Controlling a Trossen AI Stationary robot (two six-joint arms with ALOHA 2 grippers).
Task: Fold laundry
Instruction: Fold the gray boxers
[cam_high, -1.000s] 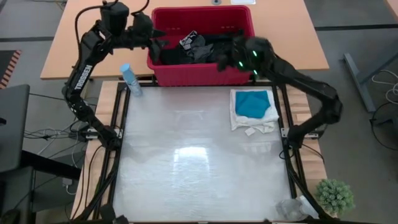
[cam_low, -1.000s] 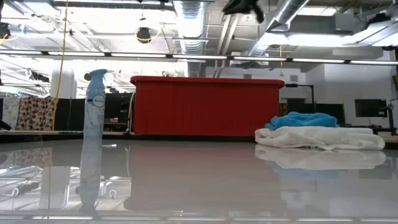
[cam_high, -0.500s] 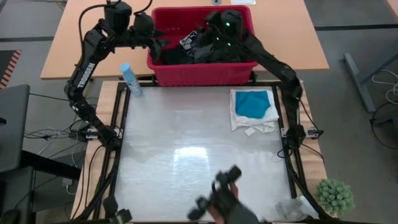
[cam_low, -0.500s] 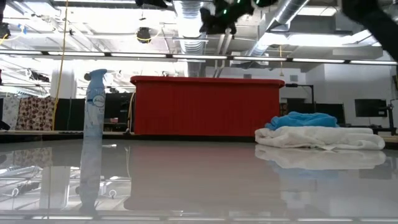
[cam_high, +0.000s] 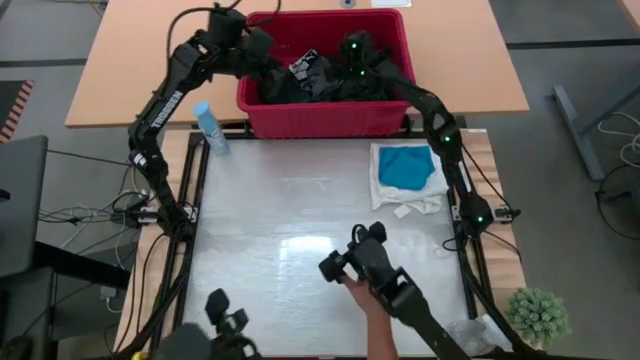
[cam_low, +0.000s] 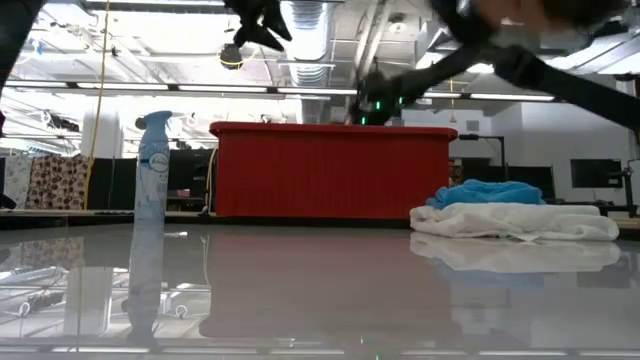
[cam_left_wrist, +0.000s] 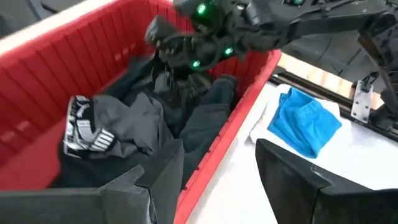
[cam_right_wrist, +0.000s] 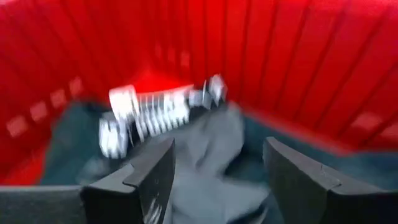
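A red plastic slotted basket (cam_high: 262, 116) is seen at the table's far edge, filled with dark grey and black garments (cam_high: 318, 82). The right dark arm is reached into it, and the left is held above it. A folded teal garment (cam_high: 407, 166) is laid on a white lacy garment (cam_high: 383, 194) near the right edge. A pale blue spray bottle (cam_high: 209, 128) is stood beside the basket.

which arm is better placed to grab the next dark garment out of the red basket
Right, probably. The right gripper hangs inside the red basket, jaws open directly above the dark garments. The left gripper is also open but sits over the basket's edge, farther from the pile.
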